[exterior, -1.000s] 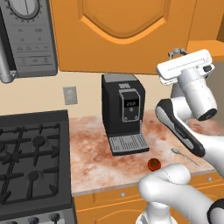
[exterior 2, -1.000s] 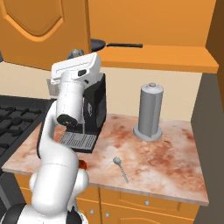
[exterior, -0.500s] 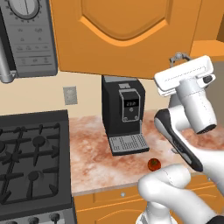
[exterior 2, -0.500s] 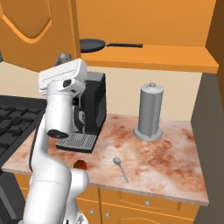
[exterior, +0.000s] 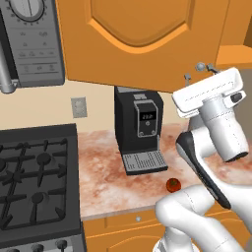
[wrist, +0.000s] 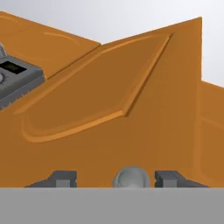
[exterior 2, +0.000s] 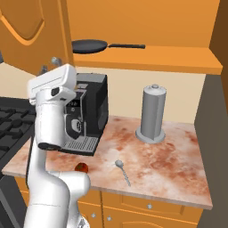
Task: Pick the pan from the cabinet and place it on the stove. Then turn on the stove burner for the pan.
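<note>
pan (exterior 2: 89, 45) is seen on open cabinet (exterior 2: 147, 55) shelf, handle rightward | judged rigid, fairly heavy, smooth; best taken at handle near bowl | gripper (wrist: 116, 179) spread about door knob (wrist: 131, 178), nothing pinched

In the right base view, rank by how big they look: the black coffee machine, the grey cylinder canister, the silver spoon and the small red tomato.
1. Black boxy coffee machine, partly behind the arm
2. Tall grey cylinder canister
3. Silver metal spoon
4. Small round red tomato, partly hidden

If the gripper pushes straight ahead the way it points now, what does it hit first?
Most likely the small round silver knob on the open orange cabinet door. In the hand view it sits between the gripper fingertips, jaws open; depth is unclear.
</note>
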Available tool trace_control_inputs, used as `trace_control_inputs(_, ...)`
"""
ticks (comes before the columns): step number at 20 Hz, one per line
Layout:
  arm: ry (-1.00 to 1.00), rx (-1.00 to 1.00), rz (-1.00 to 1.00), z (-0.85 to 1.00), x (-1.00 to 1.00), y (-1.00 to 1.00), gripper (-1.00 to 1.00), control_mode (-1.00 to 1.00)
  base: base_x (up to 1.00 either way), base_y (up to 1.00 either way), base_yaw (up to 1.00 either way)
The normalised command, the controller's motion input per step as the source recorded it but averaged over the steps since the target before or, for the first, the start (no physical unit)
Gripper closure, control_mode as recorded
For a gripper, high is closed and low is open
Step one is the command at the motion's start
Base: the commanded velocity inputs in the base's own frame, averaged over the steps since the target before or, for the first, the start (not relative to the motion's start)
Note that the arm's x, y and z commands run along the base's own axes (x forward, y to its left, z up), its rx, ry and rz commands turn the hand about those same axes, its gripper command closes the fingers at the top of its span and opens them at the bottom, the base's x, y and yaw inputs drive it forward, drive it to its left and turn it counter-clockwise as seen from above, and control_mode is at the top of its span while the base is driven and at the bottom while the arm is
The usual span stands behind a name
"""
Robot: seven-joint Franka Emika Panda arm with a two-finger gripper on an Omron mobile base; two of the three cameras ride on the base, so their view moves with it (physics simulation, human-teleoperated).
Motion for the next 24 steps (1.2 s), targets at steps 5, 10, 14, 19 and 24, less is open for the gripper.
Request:
trace_control_inputs(5,-0.15,0.01,0.00,0.21,-0.77,-0.28,-1.00,-1.00,0.00,0.00,0.00)
trace_control_inputs(10,-0.12,0.05,0.00,0.27,-0.67,-0.39,-1.00,-1.00,0.00,0.00,0.00)
trace_control_inputs(14,-0.01,0.06,0.00,0.07,-0.30,-0.67,-1.00,-1.00,0.00,0.00,0.00)
trace_control_inputs(19,0.09,0.12,0.07,0.00,-0.03,-0.66,-1.00,-1.00,0.00,0.00,0.00)
trace_control_inputs(24,0.21,0.15,0.14,-0.02,0.13,-0.62,-1.00,-1.00,0.00,0.00,0.00)
